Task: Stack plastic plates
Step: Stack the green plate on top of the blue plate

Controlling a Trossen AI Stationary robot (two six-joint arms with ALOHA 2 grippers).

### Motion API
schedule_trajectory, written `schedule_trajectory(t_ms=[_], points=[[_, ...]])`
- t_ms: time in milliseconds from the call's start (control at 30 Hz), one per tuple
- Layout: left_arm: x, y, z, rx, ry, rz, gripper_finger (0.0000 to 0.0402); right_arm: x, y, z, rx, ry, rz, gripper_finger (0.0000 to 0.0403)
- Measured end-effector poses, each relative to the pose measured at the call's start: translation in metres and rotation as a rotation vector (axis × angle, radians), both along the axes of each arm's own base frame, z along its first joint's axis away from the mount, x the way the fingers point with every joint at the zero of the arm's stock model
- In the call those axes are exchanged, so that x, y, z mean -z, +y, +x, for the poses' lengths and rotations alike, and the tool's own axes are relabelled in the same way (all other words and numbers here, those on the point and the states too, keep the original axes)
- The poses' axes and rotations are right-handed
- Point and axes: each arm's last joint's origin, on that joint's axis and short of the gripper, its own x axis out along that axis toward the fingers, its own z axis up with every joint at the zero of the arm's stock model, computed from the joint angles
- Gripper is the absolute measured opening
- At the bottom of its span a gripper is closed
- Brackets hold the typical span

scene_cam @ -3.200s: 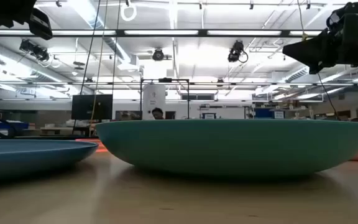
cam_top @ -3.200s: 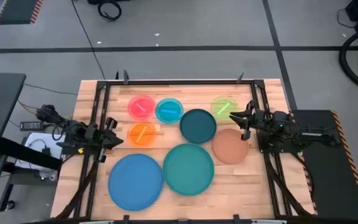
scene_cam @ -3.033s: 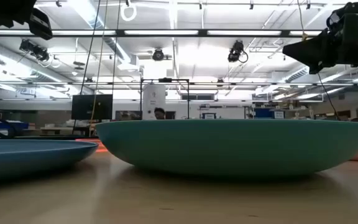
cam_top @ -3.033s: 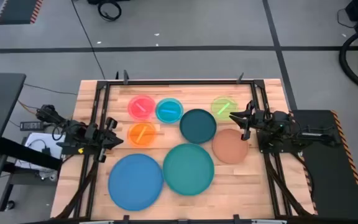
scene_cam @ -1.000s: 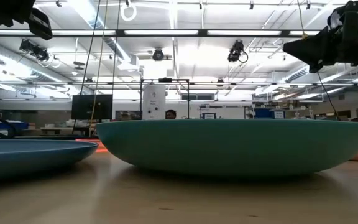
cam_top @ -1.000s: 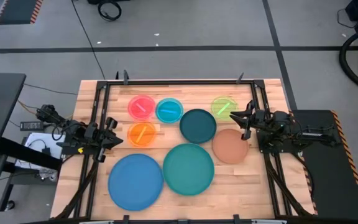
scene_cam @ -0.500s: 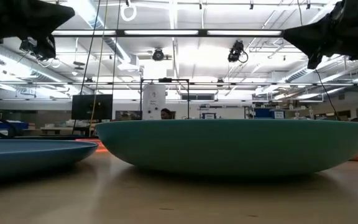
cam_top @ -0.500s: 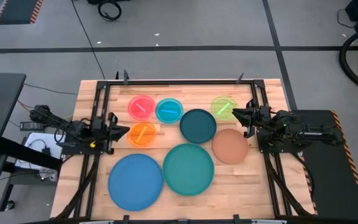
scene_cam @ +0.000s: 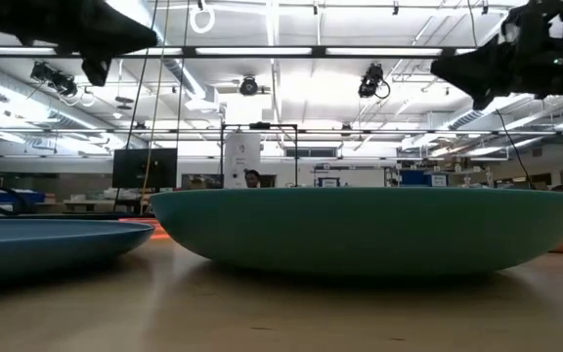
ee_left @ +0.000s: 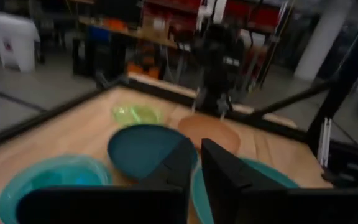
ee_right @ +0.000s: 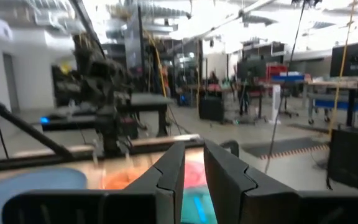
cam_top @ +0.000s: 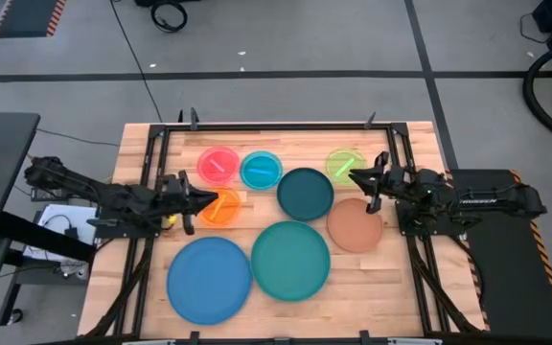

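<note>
Eight plastic plates lie flat and apart on the wooden table: pink (cam_top: 218, 165), cyan (cam_top: 261, 170), lime green (cam_top: 345, 164), dark teal (cam_top: 305, 193), orange (cam_top: 222, 207), terracotta (cam_top: 355, 226), large blue (cam_top: 210, 279) and large teal (cam_top: 290, 260). My left gripper (cam_top: 207, 199) hovers level above the orange plate's left edge, with a narrow gap between its fingers (ee_left: 196, 171) and nothing in it. My right gripper (cam_top: 355, 176) hovers between the lime green and terracotta plates, its fingers (ee_right: 194, 168) slightly apart and empty.
A black metal frame (cam_top: 276, 126) runs around the work area, with rails along both sides. In the low view the large teal plate (scene_cam: 369, 230) fills the middle and the blue plate (scene_cam: 47, 244) lies to its left. Bare wood (cam_top: 372, 297) lies at the near right.
My left gripper has reached out from the left rail toward the table's right, sinking a little, and now stands over the orange plate's left edge. No plate has moved.
</note>
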Motion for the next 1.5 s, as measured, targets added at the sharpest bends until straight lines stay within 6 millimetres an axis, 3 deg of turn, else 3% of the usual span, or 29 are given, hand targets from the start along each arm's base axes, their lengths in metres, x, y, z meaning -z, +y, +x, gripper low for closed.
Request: schedule_trajectory(t_ms=[200,600,833,1233,1500], points=[[-0.011,-0.016,0.026,0.047,0.135,0.004,0.0095,-0.005,-0.003,0.015,-0.017,0.095,0.006,0.0071],[-0.011,-0.053,0.083,0.100,0.350,0.092,0.0100,-0.005,-0.006,0.054,-0.100,0.257,-0.075,0.0071],[-0.017,-0.083,0.123,0.140,0.494,0.148,0.0136,-0.005,-0.008,0.075,-0.140,0.320,-0.084,0.0075],[-0.015,-0.142,0.186,0.307,0.762,0.199,0.0144,-0.006,-0.009,0.080,-0.133,0.276,-0.062,0.0109],[-0.007,-0.173,0.202,0.429,0.853,0.316,0.0144,-0.001,-0.009,0.083,-0.119,0.292,-0.066,0.0120]])
